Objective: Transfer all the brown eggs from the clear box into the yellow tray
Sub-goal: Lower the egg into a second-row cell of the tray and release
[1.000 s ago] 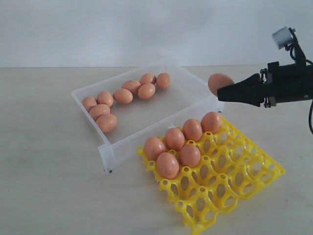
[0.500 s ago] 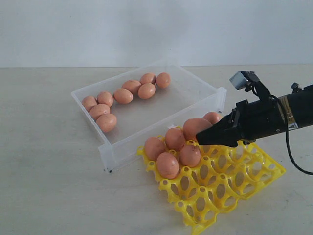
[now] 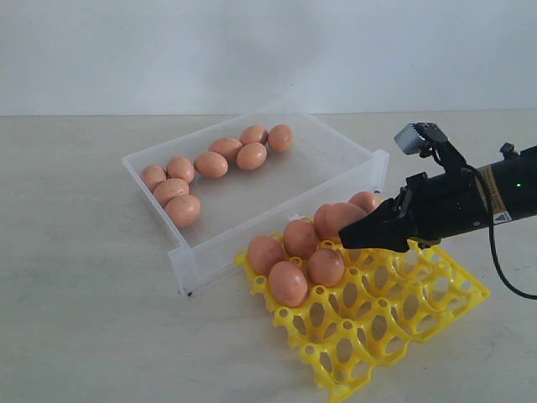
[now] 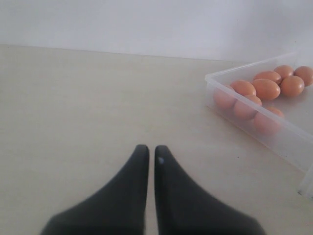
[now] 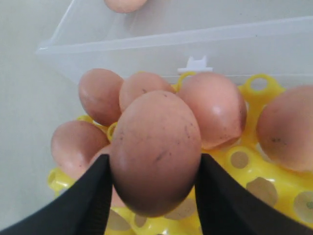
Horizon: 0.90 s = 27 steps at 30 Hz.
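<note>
1. The right gripper is clenched on one egg, a finger on each long side. It hangs low over the tray, at the tray's egg-filled corner.
2. Under and around it, six eggs, as far as I can count, sit in cups along the tray side next to the box. The held egg hangs very near them, and I cannot tell whether it touches one.
3. The rest of the tray, away from the box, is open cups.
4. Step in hand, as I judge it: placing, with the carry done and the release not yet made.
5. The next move calls for a free cup just beside the seated eggs, not one already filled. The egg has to go down straight and slowly until the cup bears it. Only then should the jaws part, and only a little, so a finger does not knock a neighbour.
6. The box stands just behind the tray, touching it or nearly so. About nine eggs lie along the box side far from the tray, so much of the task is left.
7. The left gripper is farthest from the tray, beyond the box. Its jaws are pressed almost together on nothing, over bare table.
</note>
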Tool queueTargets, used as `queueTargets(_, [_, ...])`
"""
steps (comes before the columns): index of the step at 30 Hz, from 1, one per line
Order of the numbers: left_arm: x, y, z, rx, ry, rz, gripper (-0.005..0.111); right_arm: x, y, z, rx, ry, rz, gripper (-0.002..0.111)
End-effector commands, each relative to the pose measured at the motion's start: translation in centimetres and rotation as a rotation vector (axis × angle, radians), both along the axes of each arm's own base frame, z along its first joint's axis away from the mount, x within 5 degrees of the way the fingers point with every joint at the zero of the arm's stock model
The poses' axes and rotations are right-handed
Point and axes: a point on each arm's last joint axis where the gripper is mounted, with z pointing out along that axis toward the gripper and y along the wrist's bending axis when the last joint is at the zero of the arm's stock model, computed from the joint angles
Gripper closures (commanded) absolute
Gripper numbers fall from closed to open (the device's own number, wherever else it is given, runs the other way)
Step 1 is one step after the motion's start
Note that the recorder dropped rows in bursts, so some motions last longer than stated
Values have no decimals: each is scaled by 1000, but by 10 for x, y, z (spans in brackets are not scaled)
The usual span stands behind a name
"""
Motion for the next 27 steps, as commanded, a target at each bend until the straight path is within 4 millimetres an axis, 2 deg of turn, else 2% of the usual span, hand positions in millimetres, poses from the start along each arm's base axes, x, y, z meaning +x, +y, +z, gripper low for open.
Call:
queueTargets(1, [0, 0, 0, -4, -5, 3, 103, 1, -1, 0, -10, 4, -22, 109])
queueTargets(13, [0, 0, 0, -4, -5, 3, 103, 0, 0, 0, 5, 32, -38, 109])
queueTargets(18, [0, 0, 0, -4, -5, 3, 103, -4, -3, -8, -37, 39, -57, 108])
queueTargets(20, [0, 0, 0, -4, -5, 3, 103, -4, -3, -8, -38, 37, -55, 103])
queueTargets(27, [0, 0, 0, -4, -5, 3, 103, -5, 1, -7, -36, 32, -35, 71])
